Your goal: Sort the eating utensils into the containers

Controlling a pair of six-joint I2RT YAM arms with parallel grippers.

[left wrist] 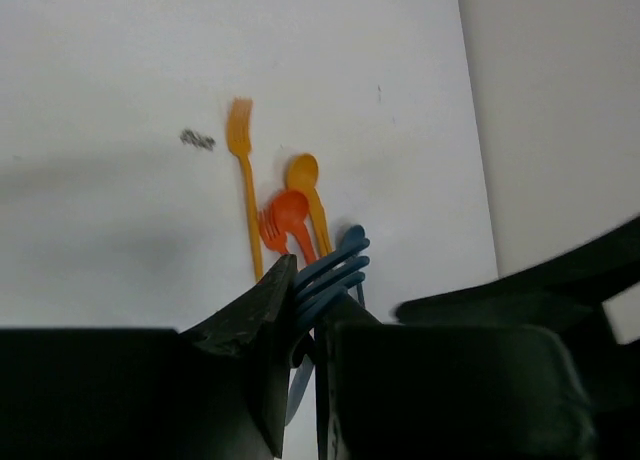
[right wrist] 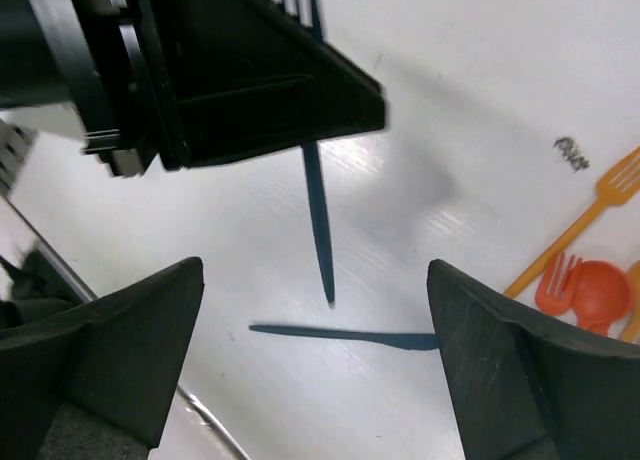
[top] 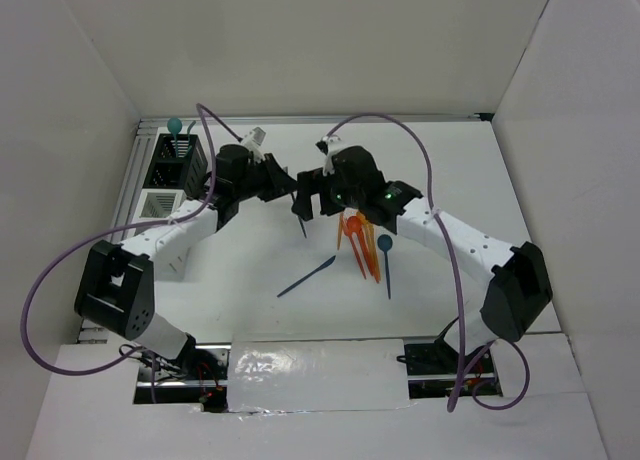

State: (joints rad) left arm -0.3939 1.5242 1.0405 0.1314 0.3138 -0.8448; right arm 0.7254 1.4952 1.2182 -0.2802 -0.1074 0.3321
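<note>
**Top external view**
- This view shows the containers best. A black bin [top: 180, 162] and a white bin [top: 160, 205] stand at the upper left edge of the table [top: 480, 180]. A teal spoon [top: 175, 127] stands upright in the black bin.
- The left gripper [top: 292, 195] and right gripper [top: 313, 195] face each other just above frame centre, close together.
- A dark blue fork [top: 300, 218] hangs below the left gripper.
- The orange utensils [top: 355, 242] lie bunched right of centre.
- A dark blue spoon [top: 386, 265] lies just right of them, and a dark blue knife [top: 307, 276] lies slantwise to their lower left.
- Jaw gaps are too small to judge from here.

**Left wrist view**
- This is a close view of the grip. The left gripper's dark fingers [left wrist: 250, 330] fill the bottom of the frame, clamped on the dark blue fork, whose tines stick up between them at centre.
- An orange fork [left wrist: 243, 180], an orange spoon [left wrist: 306, 180], a red-orange spoon [left wrist: 293, 215] and a red-orange fork [left wrist: 270, 230] lie beyond on the white table, handles toward the camera, overlapping.

**Right wrist view**
- The right gripper's own fingers [right wrist: 120, 360] sit at the lower left and lower right corners. The jaws are spread wide, with nothing between them and nothing touched.
- The left gripper fills the upper left. The fork's thin handle drops from it to a point at mid-frame; whether the tip touches the table cannot be told.
- The dark blue knife lies flat below that tip.
- Orange pieces show at the right edge.
</note>
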